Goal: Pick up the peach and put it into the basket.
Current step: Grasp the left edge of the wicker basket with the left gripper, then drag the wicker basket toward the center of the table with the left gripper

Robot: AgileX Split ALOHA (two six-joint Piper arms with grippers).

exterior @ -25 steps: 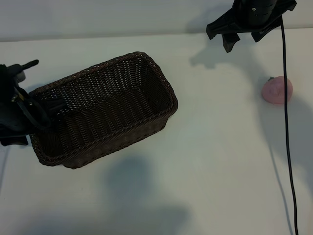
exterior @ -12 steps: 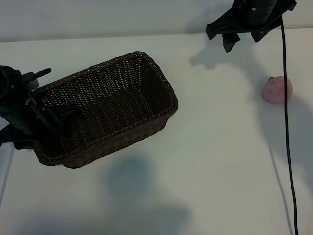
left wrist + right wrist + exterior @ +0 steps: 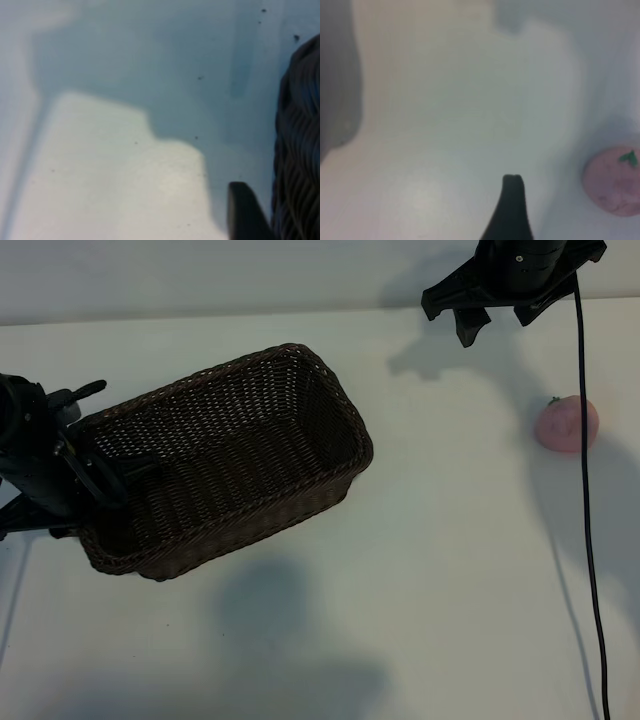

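From the exterior view, my left gripper (image 3: 95, 475) sat at the left end of the basket (image 3: 250, 440), one finger inside the wall and the rest of it outside, clamped on the basket's rim. My arm's dark bulk hid that corner of the weave. My right gripper (image 3: 490, 315) hung at the far edge of the table (image 3: 430, 570), its body cut off by the frame, its jaws spread and empty. The peach (image 3: 567, 424) lay on the table well apart from the basket, crossed by a black cable (image 3: 588, 540).

In my left wrist view, only a blurred strip of basket (image 3: 297, 150) and one fingertip (image 3: 245, 212) showed.

In my right wrist view, one dark fingertip (image 3: 510, 207) showed, the peach (image 3: 615, 182) cut off at the edge.
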